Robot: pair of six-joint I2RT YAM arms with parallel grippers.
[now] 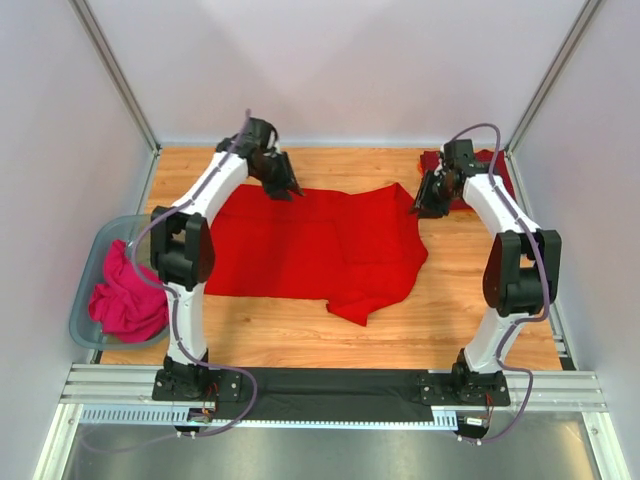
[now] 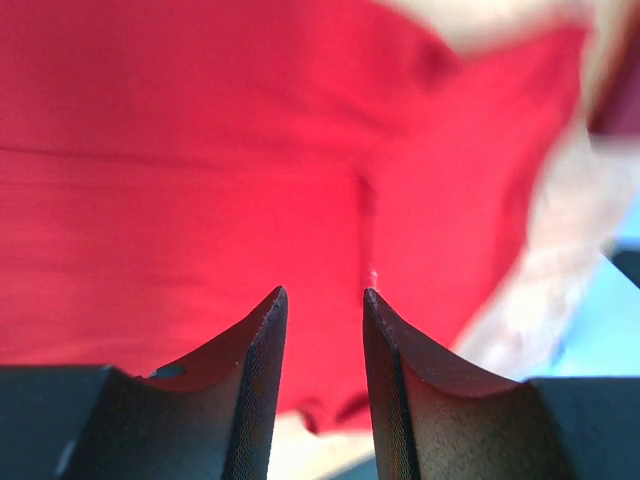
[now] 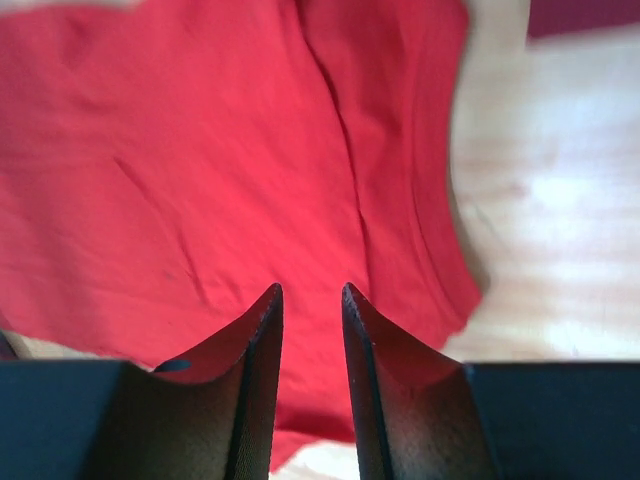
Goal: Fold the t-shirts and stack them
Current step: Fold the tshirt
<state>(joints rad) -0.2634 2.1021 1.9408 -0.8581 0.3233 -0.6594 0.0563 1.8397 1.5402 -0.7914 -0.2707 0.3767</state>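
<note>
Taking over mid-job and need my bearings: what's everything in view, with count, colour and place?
bright red t-shirt: 1, red, spread out mid-table
maroon t-shirt: 1, dark red, far right corner
pink cloth: 1, magenta, crumpled in the bin
bin: 1, translucent grey, left table edge
table: 1, light wood
left gripper: 1, black, open, over the red shirt's far left edge
right gripper: 1, black, open, over its far right edge
</note>
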